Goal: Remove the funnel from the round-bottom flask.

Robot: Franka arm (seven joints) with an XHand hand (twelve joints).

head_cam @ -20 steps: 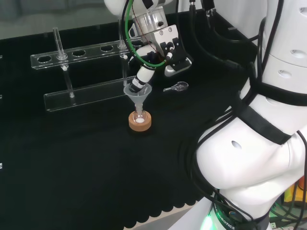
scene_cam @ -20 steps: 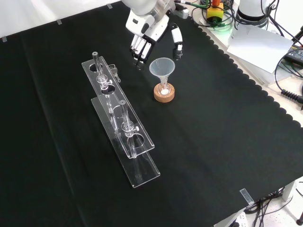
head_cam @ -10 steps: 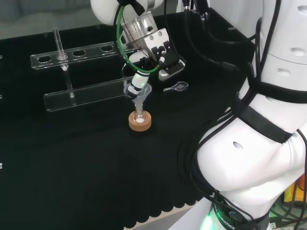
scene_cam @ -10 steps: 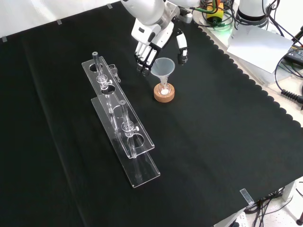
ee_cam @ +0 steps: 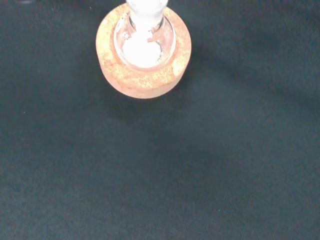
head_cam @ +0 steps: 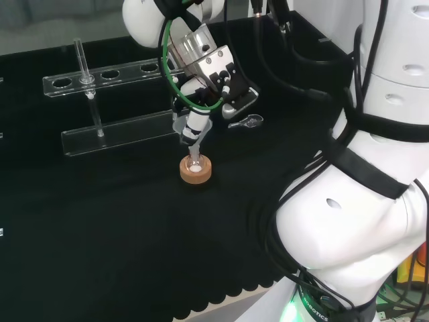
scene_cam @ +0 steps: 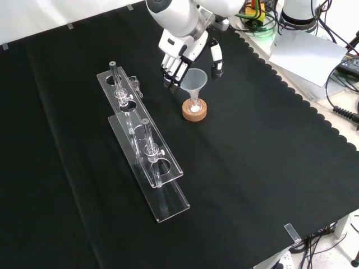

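A clear cone-shaped funnel (scene_cam: 192,82) sits stem-down in a round glass flask (ee_cam: 144,42) on a rough cork ring (scene_cam: 194,110), white powder inside. The hand (scene_cam: 182,51) hangs above it, fingers (scene_cam: 171,70) and thumb spread either side of the rim, gripping nothing

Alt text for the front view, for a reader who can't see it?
The robot's hand reaches down around a clear funnel seated in a round-bottom flask on a cork ring. A clear tube rack stands left on the black cloth.
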